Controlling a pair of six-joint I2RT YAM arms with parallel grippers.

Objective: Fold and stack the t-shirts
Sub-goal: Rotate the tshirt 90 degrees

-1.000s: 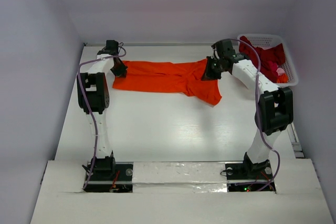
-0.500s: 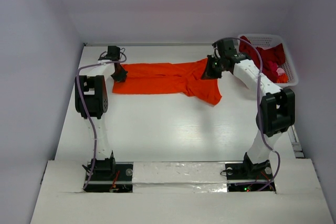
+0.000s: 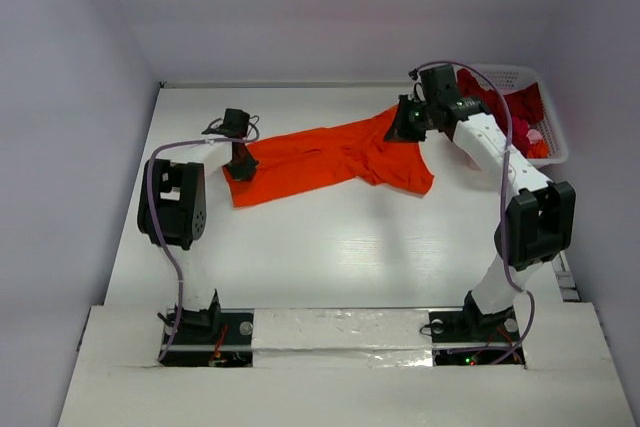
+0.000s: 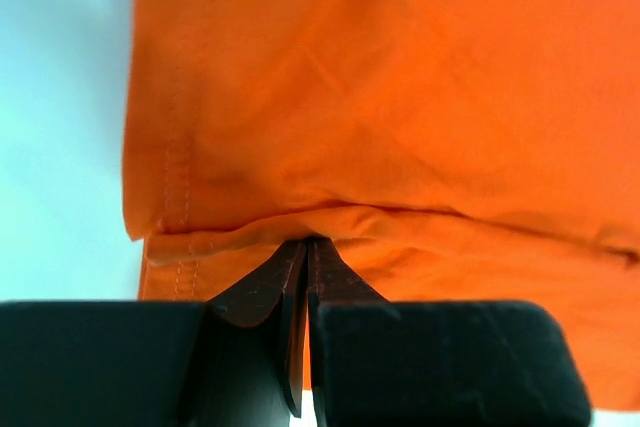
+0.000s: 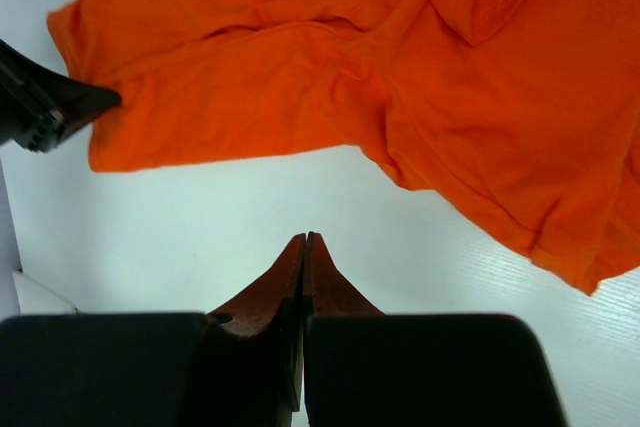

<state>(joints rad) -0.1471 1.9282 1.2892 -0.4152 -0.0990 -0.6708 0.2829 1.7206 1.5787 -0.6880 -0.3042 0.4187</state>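
The orange t-shirt [image 3: 330, 152] lies stretched on a slant across the far half of the white table [image 3: 330, 247], bunched along its length. My left gripper [image 3: 243, 171] is at its near-left end, shut on the hem; the cloth [image 4: 400, 97] folds right over the closed tips [image 4: 305, 240]. My right gripper [image 3: 403, 130] is by the shirt's far-right end. In its wrist view the tips [image 5: 305, 235] are shut over bare table with nothing between them, and the shirt [image 5: 300, 77] lies beyond. Dark red [image 3: 515, 107] and pink [image 3: 533, 134] t-shirts sit in the basket.
A white lattice basket [image 3: 497, 70] stands at the far right corner, just behind the right arm. White walls close in the table on the left, back and right. The left gripper [image 5: 45, 102] shows at the left edge of the right wrist view.
My left gripper has pulled the shirt's left end nearer and to the right, so the shirt now lies slanted and more bunched. The right gripper has risen slightly.
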